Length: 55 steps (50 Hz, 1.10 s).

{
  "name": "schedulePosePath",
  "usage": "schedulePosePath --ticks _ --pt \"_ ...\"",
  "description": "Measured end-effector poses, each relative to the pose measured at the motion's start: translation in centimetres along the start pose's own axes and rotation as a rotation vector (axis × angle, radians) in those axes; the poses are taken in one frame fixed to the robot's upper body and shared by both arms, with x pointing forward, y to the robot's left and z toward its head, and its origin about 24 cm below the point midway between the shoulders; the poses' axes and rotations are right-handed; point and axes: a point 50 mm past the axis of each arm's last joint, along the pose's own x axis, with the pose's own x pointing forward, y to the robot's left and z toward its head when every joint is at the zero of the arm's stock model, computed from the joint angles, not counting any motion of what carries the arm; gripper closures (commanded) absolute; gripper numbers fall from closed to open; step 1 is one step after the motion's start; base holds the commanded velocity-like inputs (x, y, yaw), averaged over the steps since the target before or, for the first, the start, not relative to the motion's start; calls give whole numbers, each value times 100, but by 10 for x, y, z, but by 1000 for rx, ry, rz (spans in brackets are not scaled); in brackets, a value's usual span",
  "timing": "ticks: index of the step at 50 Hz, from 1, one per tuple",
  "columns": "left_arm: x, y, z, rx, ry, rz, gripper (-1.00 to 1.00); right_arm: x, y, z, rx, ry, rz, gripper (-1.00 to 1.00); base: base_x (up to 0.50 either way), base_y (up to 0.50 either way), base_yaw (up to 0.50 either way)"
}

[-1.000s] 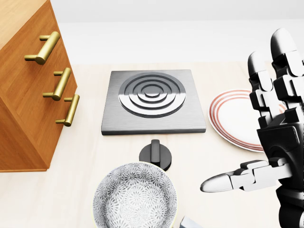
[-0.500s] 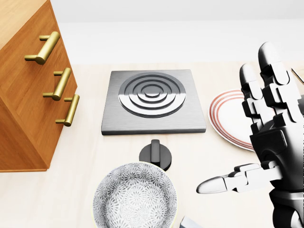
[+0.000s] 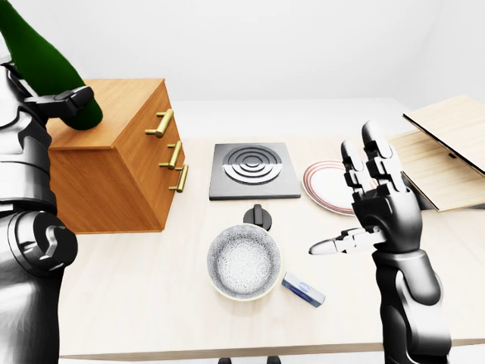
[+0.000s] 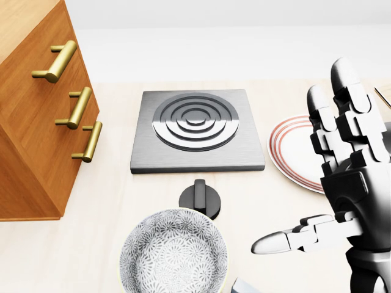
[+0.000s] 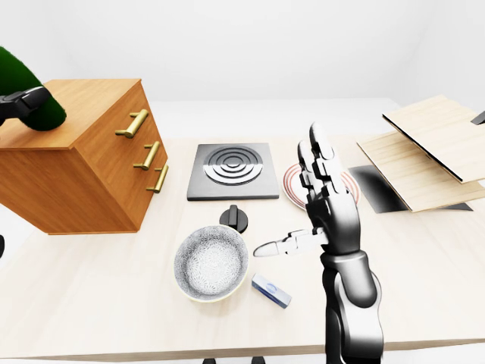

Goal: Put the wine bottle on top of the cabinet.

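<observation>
The dark green wine bottle (image 3: 44, 59) shows at the top left of the left-eye view, tilted, its neck running out of the picture. My left hand (image 3: 59, 101) is shut round its lower body, with a finger (image 3: 68, 97) across the glass. The bottle's base hangs over the left part of the wooden cabinet's (image 3: 121, 163) top; whether it touches the wood I cannot tell. The cabinet has three brass drawer handles (image 4: 78, 107). My right hand (image 3: 348, 208) is raised over the table's right side, open and holding nothing, thumb pointing left.
On the pale table lie a grey hob plate (image 4: 195, 131), a black knob (image 4: 200, 198), a patterned bowl (image 4: 173, 253) and a red-rimmed plate (image 4: 293, 149). A small blue-and-white packet (image 3: 303, 290) lies beside the bowl. Wooden boards (image 5: 428, 152) are stacked at the right.
In the head view my open right hand has sunk a little and drifted slightly left. The camera and the things on the table have not moved.
</observation>
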Motion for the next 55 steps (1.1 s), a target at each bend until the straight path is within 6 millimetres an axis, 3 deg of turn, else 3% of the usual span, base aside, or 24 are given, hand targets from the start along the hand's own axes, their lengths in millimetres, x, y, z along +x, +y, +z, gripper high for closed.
schedulePosePath --ticks 2,9,11,17,18,21,23,44,48,55 --pt "0 0 0 11 1 3 31 0 0 0 -1 -1 0 -100 0 0 0" --pt "0 1 -2 34 4 6 13 -1 0 -1 -2 8 4 -100 0 0 0" --pt "0 1 -4 37 10 6 -11 -1 0 -2 -3 9 5 -100 0 0 0" --pt "-1 1 -12 28 31 1 -22 -1 -1 -2 -4 14 6 -100 0 0 0" --pt "-1 1 -13 31 33 2 -60 -1 -1 -3 -4 14 6 -100 0 0 0" --pt "-1 1 -16 43 45 2 -62 -1 -1 -3 -3 16 7 -100 0 0 0" --pt "-1 2 -18 50 50 3 -94 -1 -1 -3 -3 16 8 -100 0 0 0" --pt "-1 3 -23 84 66 12 -100 0 -2 -4 -5 18 11 -100 0 0 0" --pt "-1 6 -13 84 38 19 -100 1 -1 -4 -6 15 13 -100 0 0 0" --pt "0 13 23 77 -68 17 -100 3 0 -4 -5 11 19 -100 0 0 0"
